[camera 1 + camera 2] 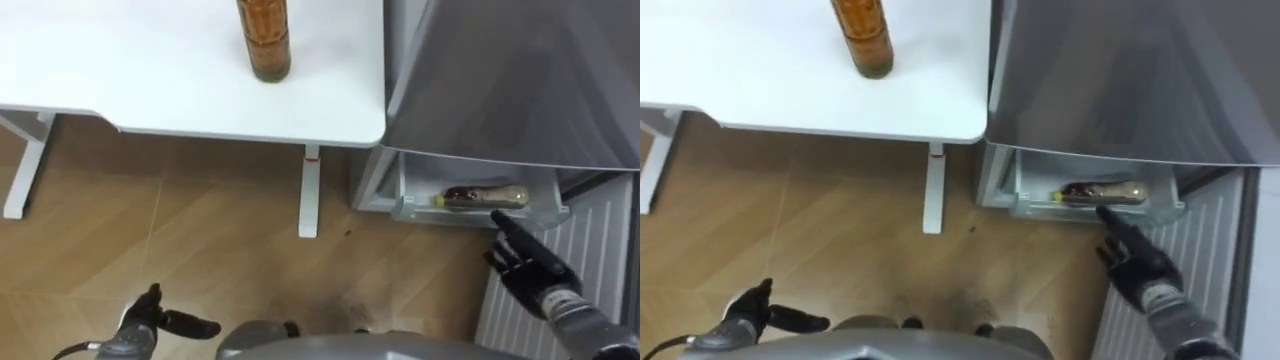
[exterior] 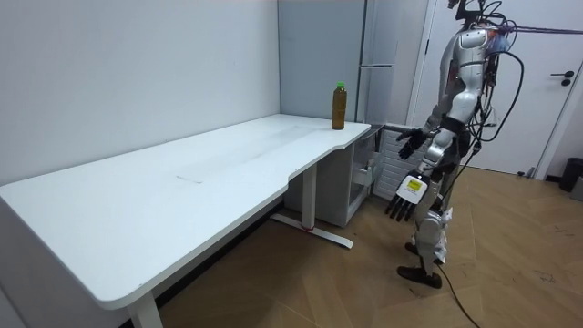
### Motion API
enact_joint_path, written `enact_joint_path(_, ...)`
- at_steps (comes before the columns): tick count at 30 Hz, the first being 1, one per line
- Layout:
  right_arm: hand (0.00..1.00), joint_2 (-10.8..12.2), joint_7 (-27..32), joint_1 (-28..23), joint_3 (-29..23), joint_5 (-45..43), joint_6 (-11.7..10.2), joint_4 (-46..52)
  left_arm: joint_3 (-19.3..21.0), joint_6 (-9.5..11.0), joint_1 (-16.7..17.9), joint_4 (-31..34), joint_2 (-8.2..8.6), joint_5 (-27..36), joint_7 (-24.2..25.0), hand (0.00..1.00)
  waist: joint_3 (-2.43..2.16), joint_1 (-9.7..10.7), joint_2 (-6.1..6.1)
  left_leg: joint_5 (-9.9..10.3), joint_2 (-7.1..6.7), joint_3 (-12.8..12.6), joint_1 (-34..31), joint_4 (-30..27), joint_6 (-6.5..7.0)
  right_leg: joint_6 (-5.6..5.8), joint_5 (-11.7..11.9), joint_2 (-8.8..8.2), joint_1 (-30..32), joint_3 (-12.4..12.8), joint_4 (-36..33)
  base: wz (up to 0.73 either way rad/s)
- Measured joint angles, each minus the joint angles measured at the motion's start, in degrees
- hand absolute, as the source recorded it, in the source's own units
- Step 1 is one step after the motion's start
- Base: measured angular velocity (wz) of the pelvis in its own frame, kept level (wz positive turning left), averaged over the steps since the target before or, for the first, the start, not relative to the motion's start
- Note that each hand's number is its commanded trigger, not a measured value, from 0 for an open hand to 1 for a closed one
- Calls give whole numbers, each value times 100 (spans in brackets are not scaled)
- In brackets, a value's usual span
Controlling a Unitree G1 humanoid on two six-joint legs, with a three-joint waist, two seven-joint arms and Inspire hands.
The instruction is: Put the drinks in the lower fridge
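An amber drink bottle (image 1: 265, 40) (image 1: 862, 40) (image 2: 338, 106) with a green cap stands upright near the right end of the white table (image 1: 150, 80) (image 2: 182, 182). A second bottle (image 1: 485, 196) (image 1: 1102, 192) lies on its side in the pulled-out lower fridge drawer (image 1: 480, 212) (image 1: 1095, 211). My right hand (image 1: 528, 264) (image 1: 1135, 258) is open, fingers straight, just in front of that drawer and holding nothing. Low beside me, over the wooden floor, my left hand (image 1: 150, 318) (image 1: 752, 312) hangs open and empty. In the room view I stand facing the fridge (image 2: 383, 55).
The grey upper fridge door (image 1: 520, 70) overhangs the drawer. A white table leg (image 1: 310, 190) stands left of the fridge on the wooden floor. A ribbed white panel (image 1: 590, 260) lies right of the drawer. A white door (image 2: 537, 91) is behind me.
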State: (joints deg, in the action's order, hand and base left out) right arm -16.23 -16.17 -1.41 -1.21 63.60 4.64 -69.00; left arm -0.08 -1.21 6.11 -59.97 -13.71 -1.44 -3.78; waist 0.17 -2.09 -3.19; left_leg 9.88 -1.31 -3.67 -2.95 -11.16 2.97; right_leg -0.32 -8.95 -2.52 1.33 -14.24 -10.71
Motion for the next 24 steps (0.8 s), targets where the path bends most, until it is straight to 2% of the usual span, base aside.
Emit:
enact_joint_path(3,0,146,237,-71,251,-909,-45,-13,-13,95,18,31,53,-35,-203,0,11,9,20,21,18,-48,78,54,-14,-1,0,36,-31,143,3,-18)
enact_joint_path(5,0,213,290,-78,531,-1723,-136,-200,-20,151,-6,24,168,-38,-256,0,17,36,34,43,25,-69,158,48,-16,0,-1,48,-90,165,17,-8)
enact_joint_path(8,0,317,494,-182,628,-2552,-156,-232,-25,211,25,22,265,-37,-296,0,19,29,34,69,44,-108,215,53,-31,0,-4,81,-149,232,82,-7)
enact_joint_path(10,0,350,620,-224,621,-2893,-162,-252,-19,211,116,12,273,-32,-294,0,23,48,54,85,53,-113,258,46,-40,0,-4,94,-199,241,106,-4)
enact_joint_path(12,0,374,754,-277,614,-3063,-218,-325,0,211,160,-23,278,10,-293,0,34,43,75,110,52,-110,328,48,-49,-1,-17,104,-246,242,127,0)
enact_joint_path(15,0,375,802,-323,612,-3276,-220,-448,213,211,255,-87,354,141,-287,0,24,25,102,139,52,-114,384,52,-56,-2,-47,117,-289,306,128,-3)
enact_joint_path(16,0,384,802,-399,594,-3382,-223,-461,275,210,314,-92,382,193,-289,0,43,27,137,142,55,-111,417,66,-57,-2,-47,123,-337,308,172,0)
enact_joint_path(17,0,409,809,-424,537,-3501,-225,-468,355,210,378,-90,415,224,-294,0,21,29,143,150,52,-106,436,81,-62,-1,-47,131,-360,313,206,0)
enact_joint_path(18,0,420,819,-428,538,-3538,-225,-469,364,208,405,-88,423,299,-298,0,21,31,145,152,52,-102,443,81,-64,-1,-48,132,-368,309,206,0)
enact_joint_path(24,0,444,982,-485,406,-3714,-217,-665,804,161,495,-98,478,1172,-498,0,24,19,157,177,48,-95,591,131,-86,-13,-94,149,-553,309,214,0)
